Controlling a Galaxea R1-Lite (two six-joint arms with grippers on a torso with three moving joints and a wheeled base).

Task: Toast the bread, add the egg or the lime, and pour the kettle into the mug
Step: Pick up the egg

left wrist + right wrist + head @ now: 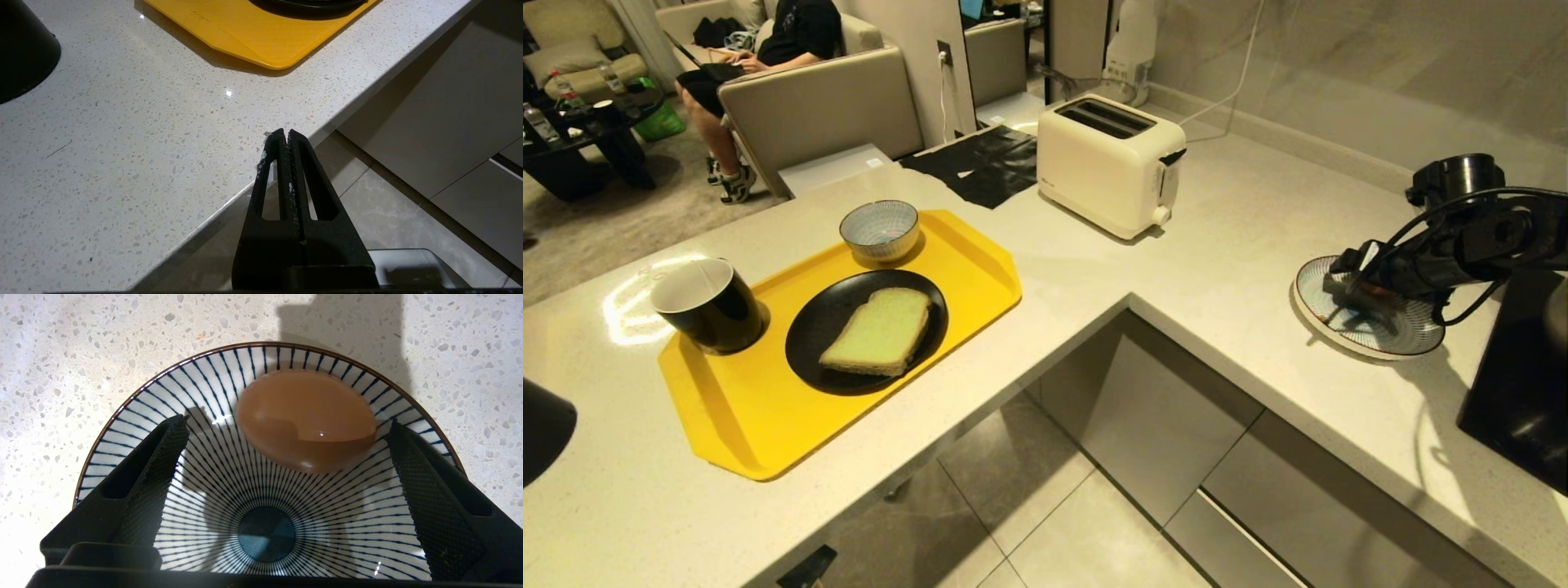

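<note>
Right wrist view: right gripper jaws wide, hanging over the striped plate.
Egg: lies between the fingertips, nearer one side, touching neither.
Handling: likely light, smooth, brittle, prone to roll; grip its middle gently.
Left gripper: jaws pressed together, parked by the bench edge.
Bread: on the black plate, yellow tray.

Occlusions and cut-offs

Head view: right arm covers the egg and part of the striped plate; a black shape is cut by the left edge, unidentifiable. Left wrist view: only a corner of the yellow tray shows. Seated person cropped at top.
</note>
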